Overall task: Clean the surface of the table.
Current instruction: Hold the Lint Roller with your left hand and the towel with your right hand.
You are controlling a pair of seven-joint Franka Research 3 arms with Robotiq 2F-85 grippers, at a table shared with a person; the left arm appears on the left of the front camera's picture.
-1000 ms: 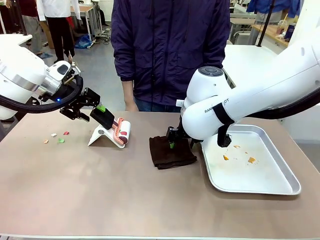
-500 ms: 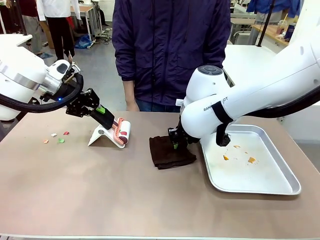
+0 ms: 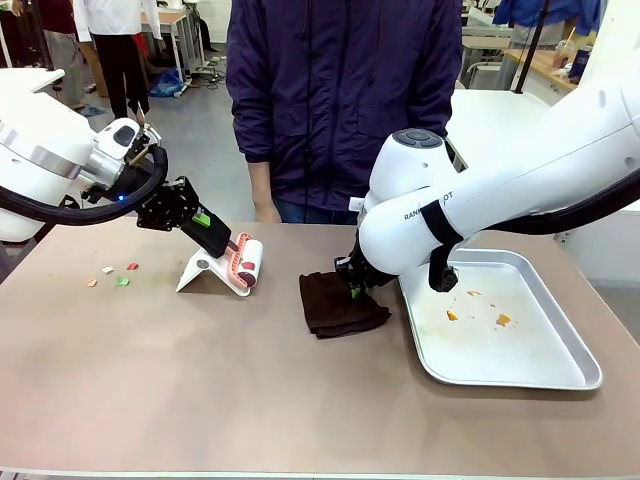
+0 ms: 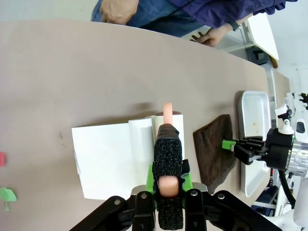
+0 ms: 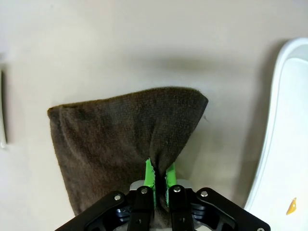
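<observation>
The table (image 3: 200, 380) lies under both my arms and is the widest thing here. Its long axis runs from 9 o'clock to 3 o'clock, its top faces straight up, and the person stands at its 12 o'clock edge. I judge it heavy, stiff and fixed, with a smooth matte top that a cloth should glide over and where light crumbs should slide rather than stick. It is nothing to take hold of; I work on it through what I carry.

My right gripper (image 3: 352, 288) is pinched tight on a raised fold of the brown cloth (image 3: 335, 305), which sags soft and limp, just toward 1 o'clock of the table's middle. The silver tray (image 3: 520, 350) sits at 3 o'clock, just beside the cloth, with a few orange crumbs in it.

My left gripper (image 3: 222, 240) is clamped on the pink handle of the lint roller (image 3: 245, 263), which rests against the white dustpan (image 3: 205, 272) at about 11 o'clock. Small coloured scraps (image 3: 122, 281) lie on the bare top at 10 o'clock, well apart from the cloth, so I reckon that patch is not yet cleaned.
</observation>
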